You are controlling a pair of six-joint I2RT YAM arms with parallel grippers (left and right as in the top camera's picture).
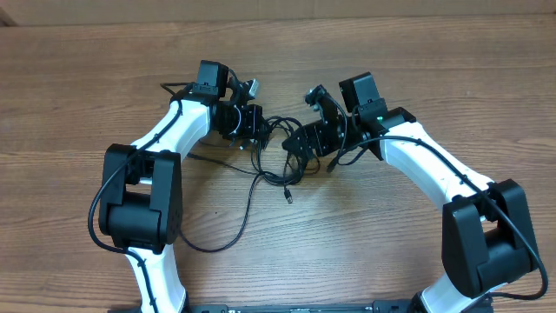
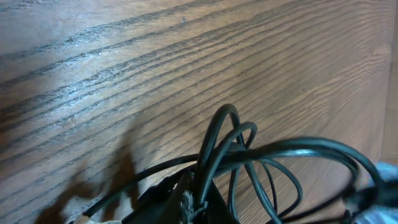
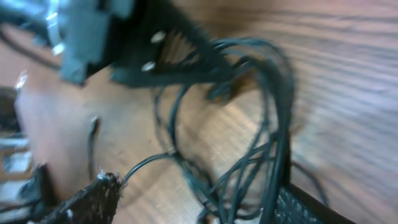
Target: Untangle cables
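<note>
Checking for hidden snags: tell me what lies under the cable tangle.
Under the cables, bare wooden table shows through the loops. Beneath the left gripper and right gripper, it is covered.

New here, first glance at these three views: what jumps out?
A knot of thin black cables sits bunched mid-table between the left gripper and the right gripper, one long strand trailing toward the left arm's base on the brown wooden table. The left gripper is shut on several loops that arch up in its wrist view; the right one stands open, strands running between its fingers, though that view is blurred.
</note>
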